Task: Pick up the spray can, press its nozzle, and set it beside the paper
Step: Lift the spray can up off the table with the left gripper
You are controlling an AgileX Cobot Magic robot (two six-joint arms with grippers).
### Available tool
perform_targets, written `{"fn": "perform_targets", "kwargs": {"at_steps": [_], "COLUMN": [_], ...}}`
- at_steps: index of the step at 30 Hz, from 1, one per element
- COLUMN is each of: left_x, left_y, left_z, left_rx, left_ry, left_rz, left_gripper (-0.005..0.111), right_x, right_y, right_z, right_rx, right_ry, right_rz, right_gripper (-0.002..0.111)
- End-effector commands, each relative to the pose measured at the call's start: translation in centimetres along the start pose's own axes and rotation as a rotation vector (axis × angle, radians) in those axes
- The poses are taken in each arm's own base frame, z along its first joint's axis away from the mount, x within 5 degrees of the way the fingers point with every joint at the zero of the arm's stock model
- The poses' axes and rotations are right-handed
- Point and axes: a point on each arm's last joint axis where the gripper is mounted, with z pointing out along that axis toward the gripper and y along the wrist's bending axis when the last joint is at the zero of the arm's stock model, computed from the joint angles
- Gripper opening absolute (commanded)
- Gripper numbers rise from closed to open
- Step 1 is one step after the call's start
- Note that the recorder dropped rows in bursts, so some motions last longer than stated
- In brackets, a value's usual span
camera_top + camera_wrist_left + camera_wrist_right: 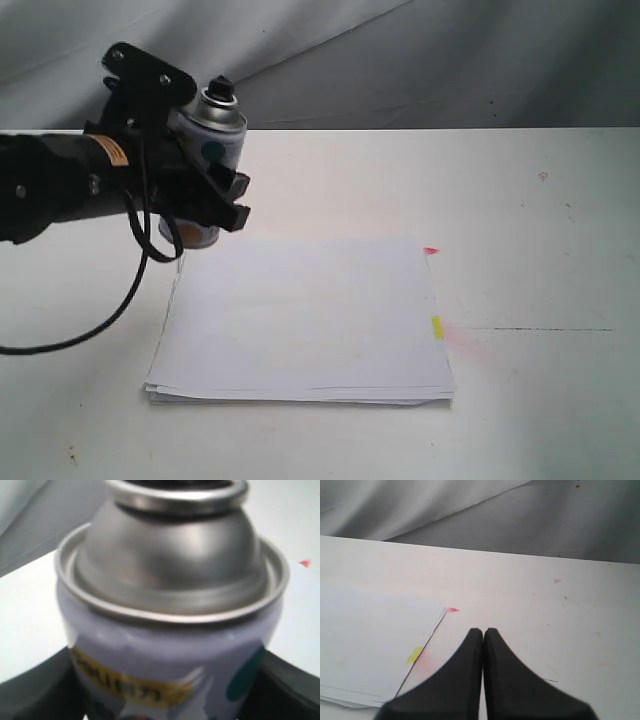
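Note:
My left gripper (215, 200) is shut on the spray can (207, 150), a white can with teal and orange dots and a silver dome, held upright above the table near the far left corner of the paper (300, 320). Its black nozzle (220, 91) tops the dome. Up close the spray can (170, 630) fills the left wrist view, black fingers (287, 690) on both sides. The right gripper (483, 631) is shut on nothing, over bare table beside the paper (370, 640); it does not show in the exterior view.
The paper stack has a pink tab (431, 251) and a yellow tab (437, 325) on its right edge, with a pink stain on the table beside it. A grey cloth backdrop (400, 60) hangs behind the white table (540, 220). A black cable (110, 315) loops under the left arm.

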Motion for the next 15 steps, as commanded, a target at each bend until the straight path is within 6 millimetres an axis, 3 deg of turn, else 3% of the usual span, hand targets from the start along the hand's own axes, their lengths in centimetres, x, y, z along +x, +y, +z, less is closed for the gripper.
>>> {"fn": "perform_targets", "kwargs": {"at_steps": [1, 6, 15], "left_x": [0.3, 0.6, -1.3], "left_y": [-1.2, -1.4, -0.8], "left_z": [-0.5, -0.5, -0.9], "left_rx": [0.0, -0.008, -0.127], "left_ry": [-0.091, -0.109, -0.307], "left_rz": [0.036, 0.101, 0.346], "left_gripper": [0.0, 0.0, 0.0], "right_x": [0.1, 0.1, 0.1], "right_y": [0.0, 0.0, 0.0], "right_z": [0.0, 0.0, 0.0], "right_rx": [0.0, 0.0, 0.0], "right_ry": [0.001, 0.001, 0.001], "right_rz": [0.008, 0.008, 0.008], "right_gripper": [0.0, 0.0, 0.0]}}
